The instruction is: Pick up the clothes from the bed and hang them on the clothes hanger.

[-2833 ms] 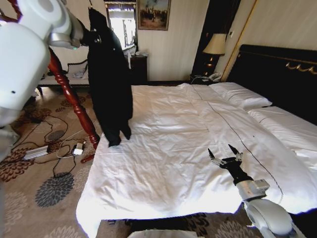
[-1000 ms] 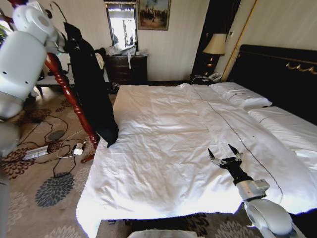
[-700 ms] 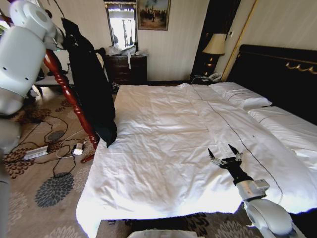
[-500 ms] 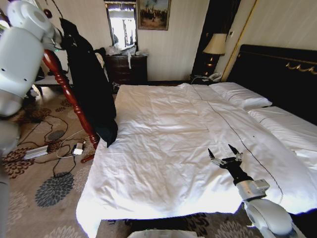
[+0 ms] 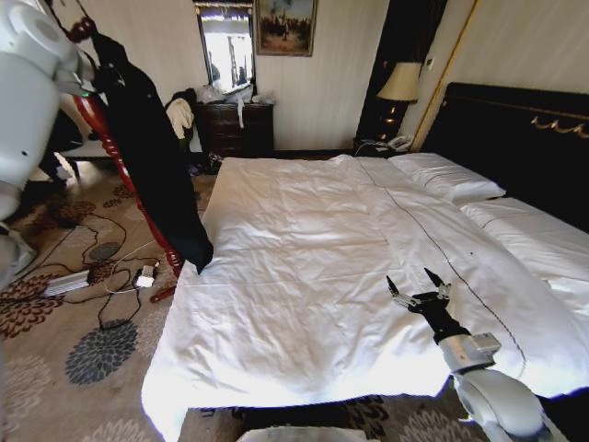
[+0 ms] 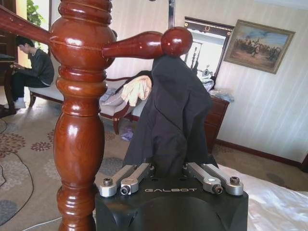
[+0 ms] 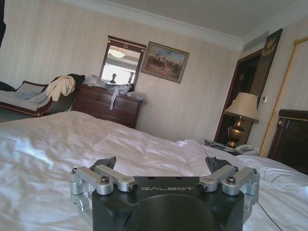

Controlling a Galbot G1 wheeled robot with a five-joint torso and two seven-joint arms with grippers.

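Holding the clothes (image 6: 171,120) pinched high, your left pincer (image 6: 169,174) brings them beside the wooden stand (image 6: 79,125); right pincer (image 5: 417,287) idles wide over the bed (image 5: 304,267).

The bed (image 5: 313,267) offers a wide, bare sheet, open to reach from its foot and its left side. Off its left front corner the wooden coat stand (image 5: 129,175) leans across the way, with the clothes (image 5: 152,157) draped down it, their hem touching the mattress edge. Cables and a power strip (image 5: 66,283) (loose on the carpet) clutter the floor left of the bed. The headboard (image 5: 525,147) walls off the far right side.
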